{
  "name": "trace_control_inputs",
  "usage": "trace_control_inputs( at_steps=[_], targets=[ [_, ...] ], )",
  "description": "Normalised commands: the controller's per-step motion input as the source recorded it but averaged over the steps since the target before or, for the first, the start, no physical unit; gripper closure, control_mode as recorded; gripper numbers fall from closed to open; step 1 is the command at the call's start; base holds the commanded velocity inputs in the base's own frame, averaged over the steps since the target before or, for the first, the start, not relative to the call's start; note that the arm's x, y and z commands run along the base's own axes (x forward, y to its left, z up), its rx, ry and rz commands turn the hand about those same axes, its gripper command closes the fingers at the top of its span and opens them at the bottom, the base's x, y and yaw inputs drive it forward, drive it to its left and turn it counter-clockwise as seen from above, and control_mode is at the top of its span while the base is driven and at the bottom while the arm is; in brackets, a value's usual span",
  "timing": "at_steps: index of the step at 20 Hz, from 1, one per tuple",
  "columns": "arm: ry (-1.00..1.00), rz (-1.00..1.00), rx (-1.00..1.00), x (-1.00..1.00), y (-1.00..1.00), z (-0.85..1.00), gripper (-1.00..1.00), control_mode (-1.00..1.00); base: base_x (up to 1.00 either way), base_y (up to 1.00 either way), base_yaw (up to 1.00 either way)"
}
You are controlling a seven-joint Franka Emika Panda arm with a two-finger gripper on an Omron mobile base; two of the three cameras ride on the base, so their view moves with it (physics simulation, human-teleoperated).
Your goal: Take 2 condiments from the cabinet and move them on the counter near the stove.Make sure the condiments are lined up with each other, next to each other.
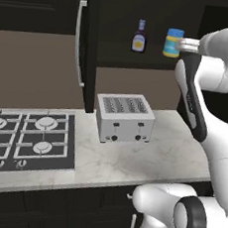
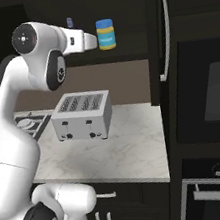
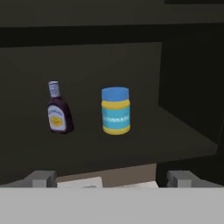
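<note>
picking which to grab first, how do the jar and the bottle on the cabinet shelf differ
The jar is squat and wide with a blue lid and yellow-and-teal body; the bottle is slimmer, dark, with a narrow pale blue neck and yellow label. The jar sits in line with the hand; the bottle is off to one side. Both stand upright, apart, untouched.

A silver slotted toaster (image 1: 124,118) stands upright — a built-in black oven (image 2: 216,94) to the right.

The white arm rises from its base, elbow bent low, forearm reaching steeply upward. The hand (image 3: 112,178) points straight ahead, its two fingertips (image 3: 41,178) spread wide at 7 and 5 o'clock, holding nothing.
</note>
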Motion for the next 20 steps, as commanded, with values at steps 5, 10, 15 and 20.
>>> trace_control_inputs(
  at_steps=[5, 10, 15, 20],
  targets=[
    [0.00, 0.02, 0.00, 0.34, -0.18, 0.00, -1.00, -1.00, 0.00, 0.00, 0.00],
    [0.00, 0.00, 0.00, 0.34, -0.14, 0.00, -1.00, -1.00, 0.00, 0.00, 0.00],
    [0.00, 0.00, 0.00, 0.28, -0.11, 0.00, -1.00, -1.00, 0.00, 0.00, 0.00],
    [0.00, 0.00, 0.00, 0.24, 0.00, 0.00, -1.00, -1.00, 0.00, 0.00, 0.00]
  ],
)
